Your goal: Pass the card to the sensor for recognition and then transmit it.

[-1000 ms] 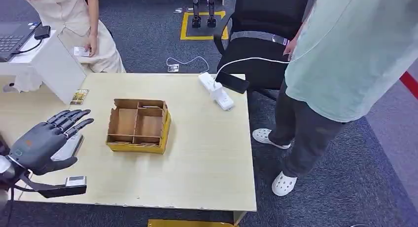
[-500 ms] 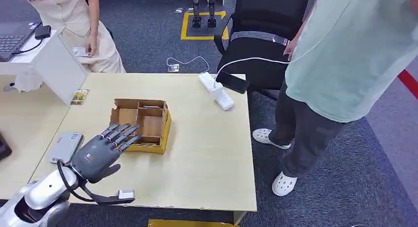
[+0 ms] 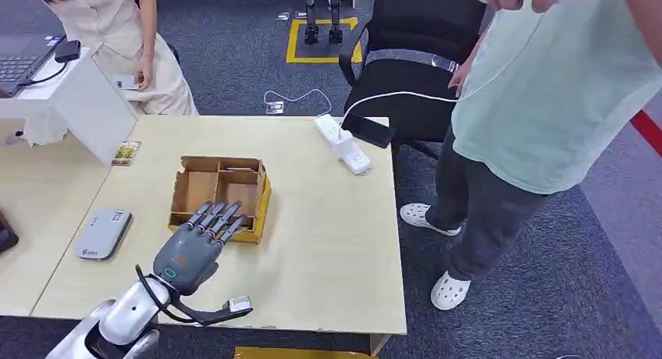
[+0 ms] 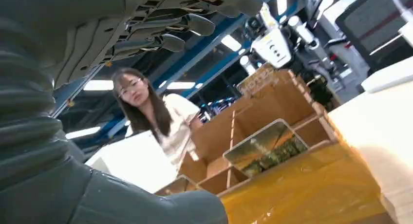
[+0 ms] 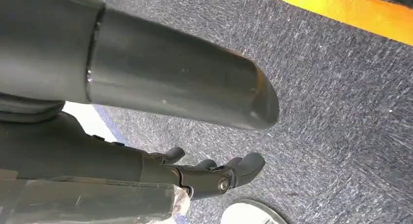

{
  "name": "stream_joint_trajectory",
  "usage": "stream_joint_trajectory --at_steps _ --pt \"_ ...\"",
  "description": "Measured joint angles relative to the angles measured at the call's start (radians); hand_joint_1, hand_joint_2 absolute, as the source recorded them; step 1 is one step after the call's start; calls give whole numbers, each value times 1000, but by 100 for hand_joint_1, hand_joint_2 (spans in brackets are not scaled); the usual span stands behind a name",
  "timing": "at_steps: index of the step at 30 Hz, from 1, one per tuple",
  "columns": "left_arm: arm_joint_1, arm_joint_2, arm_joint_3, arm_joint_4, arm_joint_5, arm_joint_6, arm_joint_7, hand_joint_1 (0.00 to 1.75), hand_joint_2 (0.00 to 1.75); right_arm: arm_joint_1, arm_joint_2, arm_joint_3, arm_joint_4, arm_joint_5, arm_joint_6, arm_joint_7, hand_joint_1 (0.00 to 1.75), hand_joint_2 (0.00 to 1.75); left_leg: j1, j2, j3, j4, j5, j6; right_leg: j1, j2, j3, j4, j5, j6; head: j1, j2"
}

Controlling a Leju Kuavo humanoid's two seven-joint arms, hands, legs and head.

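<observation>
A brown cardboard box (image 3: 264, 199) with compartments and a yellow outer wall sits mid-table. My left hand (image 3: 195, 246) hovers at its near edge, fingers (image 3: 220, 217) stretched out flat over the front wall, holding nothing. From the left wrist camera, a glossy picture card (image 4: 265, 148) leans inside a box compartment, beyond my fingers (image 4: 185, 24) and thumb (image 4: 146, 204). The grey flat sensor (image 3: 103, 233) lies on the table to the left of my hand. Another small card (image 3: 126, 152) lies further back on the left. My right hand (image 5: 214, 173) hangs over the carpet, empty.
A white power strip (image 3: 343, 144) and a black phone (image 3: 367, 129) lie at the table's far edge. A person in a pale green shirt (image 3: 546, 86) stands close on the right beside a black chair (image 3: 414, 55). Another person (image 3: 117, 31) sits back left.
My left hand has swung right, from above the sensor across the table to the box's near edge. The sensor is now uncovered.
</observation>
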Motion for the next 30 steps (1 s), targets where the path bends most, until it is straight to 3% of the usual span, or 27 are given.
stream_joint_trajectory --at_steps 9,16,30 --pt "37 -101 161 11 -24 -26 -12 0 175 0 0 0 0 0 1 -3 0 0 0 0 0 0 0 0 0 0 0 0 0 0 0 0" --pt "42 -159 245 25 -40 -37 -26 0 175 0 0 0 -3 0 0 -3 0 0 0 0 0 0 0 0 0 0 0 0 0 0 0 0" --pt "10 -236 284 86 -117 -33 48 0 175 -1 0 1 -6 0 0 -4 0 0 0 0 0 0 0 0 0 -1 0 0 0 0 0 0"
